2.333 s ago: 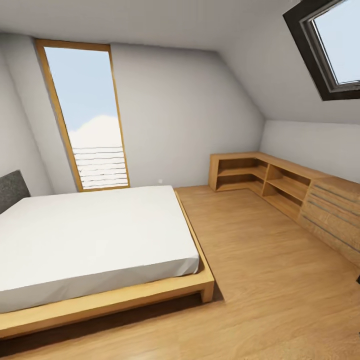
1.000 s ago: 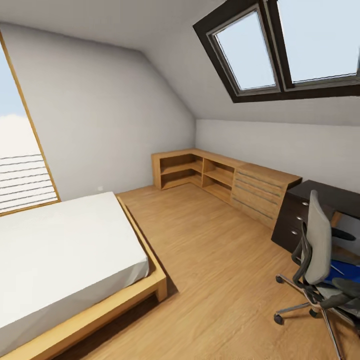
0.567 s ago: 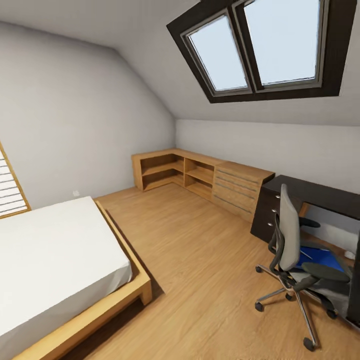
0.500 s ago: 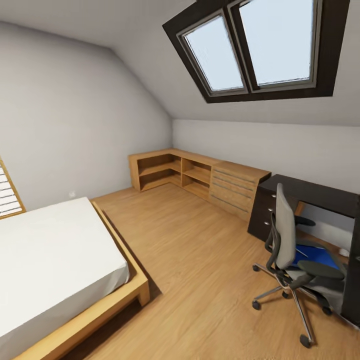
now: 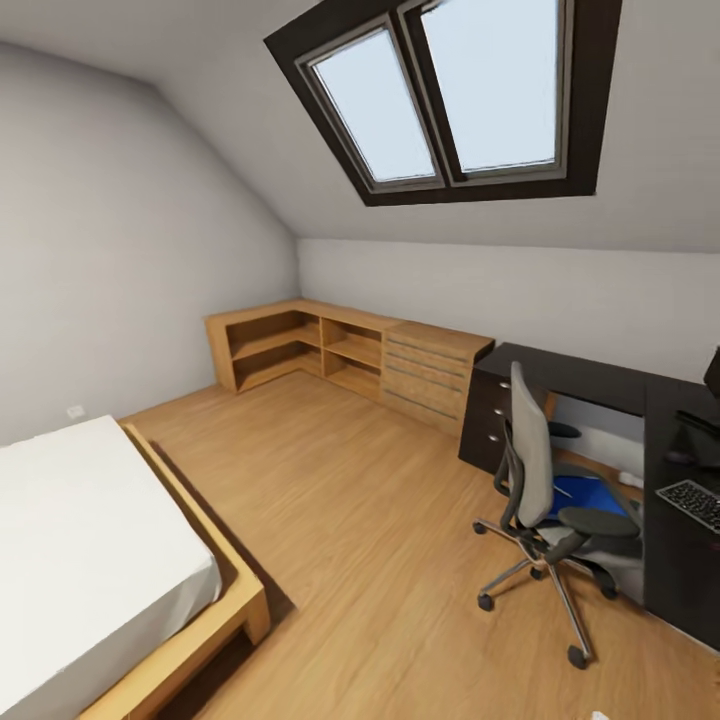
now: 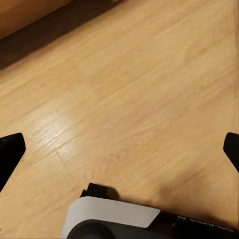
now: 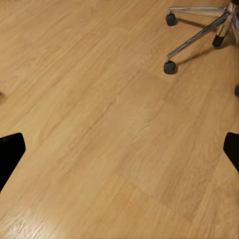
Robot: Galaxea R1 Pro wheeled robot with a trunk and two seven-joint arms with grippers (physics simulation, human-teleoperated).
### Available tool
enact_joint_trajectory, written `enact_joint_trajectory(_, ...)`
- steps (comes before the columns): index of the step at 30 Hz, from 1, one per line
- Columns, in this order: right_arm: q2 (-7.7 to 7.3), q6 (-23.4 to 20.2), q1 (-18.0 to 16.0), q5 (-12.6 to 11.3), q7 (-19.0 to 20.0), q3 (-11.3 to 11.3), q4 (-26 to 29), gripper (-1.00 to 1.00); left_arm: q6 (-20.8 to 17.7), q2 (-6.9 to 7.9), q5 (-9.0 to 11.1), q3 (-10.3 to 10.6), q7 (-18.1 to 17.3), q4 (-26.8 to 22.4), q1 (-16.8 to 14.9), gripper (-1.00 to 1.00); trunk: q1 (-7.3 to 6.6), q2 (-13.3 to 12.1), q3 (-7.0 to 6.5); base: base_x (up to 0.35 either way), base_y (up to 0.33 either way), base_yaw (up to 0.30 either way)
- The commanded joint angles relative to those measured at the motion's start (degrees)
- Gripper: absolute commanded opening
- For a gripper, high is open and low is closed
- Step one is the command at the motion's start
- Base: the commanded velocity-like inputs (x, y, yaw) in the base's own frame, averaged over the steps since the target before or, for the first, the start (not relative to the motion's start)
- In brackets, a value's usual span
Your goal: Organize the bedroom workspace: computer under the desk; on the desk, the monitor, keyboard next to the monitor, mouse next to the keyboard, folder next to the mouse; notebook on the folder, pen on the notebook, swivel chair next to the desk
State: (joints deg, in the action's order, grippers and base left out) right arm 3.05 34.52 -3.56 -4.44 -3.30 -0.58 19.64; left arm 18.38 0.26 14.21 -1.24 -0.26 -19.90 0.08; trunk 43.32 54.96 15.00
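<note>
Both grippers hang over bare wood floor (image 6: 129, 99) with their fingers spread wide and nothing between them: the left gripper (image 6: 119, 149) has only boards beneath it, while ahead of the right gripper (image 7: 119, 149) stand the chrome legs and castors of the swivel chair (image 5: 545, 480). Farther off, the blue folder (image 5: 585, 493) lies on the chair seat. The chair faces the black desk (image 5: 590, 385), where the keyboard (image 5: 692, 503) rests, with a low wooden cabinet (image 5: 340, 350) beyond.
</note>
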Motion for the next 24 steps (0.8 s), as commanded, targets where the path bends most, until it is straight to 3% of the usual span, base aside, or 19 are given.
enact_joint_trajectory(1,0.03,0.2,0.0,-0.4,0.1,0.0,0.0,1.0,0.1,0.0,0.1,-0.1,0.0,0.0,0.0,1.0,0.03,0.0,0.06,0.239,0.208,-0.3)
enact_joint_trajectory(7,0.03,0.2,0.0,-0.3,0.1,0.0,0.0,1.0,0.0,0.05,0.1,-0.1,0.0,0.0,0.0,1.0,0.03,0.0,0.06,0.162,0.14,-0.3)
enact_joint_trajectory(24,0.11,0.2,0.0,-0.3,0.1,0.2,-0.1,1.0,0.0,0.03,0.2,-0.2,0.1,0.0,0.0,1.0,0.03,0.0,0.06,0.009,0.008,-0.3)
